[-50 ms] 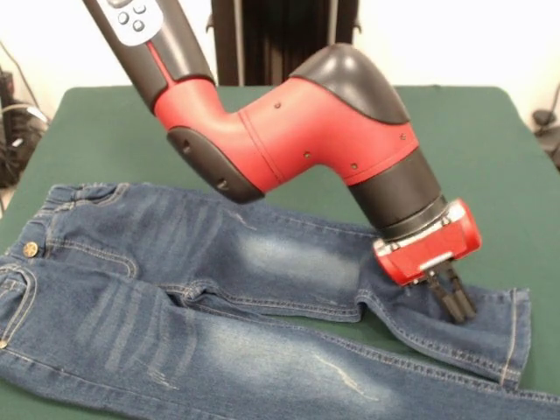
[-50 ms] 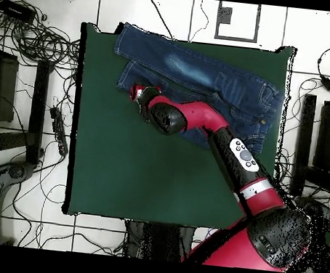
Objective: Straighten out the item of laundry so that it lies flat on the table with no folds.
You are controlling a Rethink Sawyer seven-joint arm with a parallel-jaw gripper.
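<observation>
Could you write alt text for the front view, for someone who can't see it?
A red and black robot arm lowers its claw onto one leg of small blue jeans spread across a green table.

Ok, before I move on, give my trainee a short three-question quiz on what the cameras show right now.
1. True or false: the gripper is over the waistband of the jeans.
2. Which is nearest the gripper tips? A) the brass button B) the hem end of one leg C) bare table beyond the jeans
3. Fill in: in the overhead view the jeans lie along the table's ____ edge, opposite the robot's base.

Key:
1. False. It is down at the lower part of a leg, far from the waistband.
2. B
3. top (far)
</observation>
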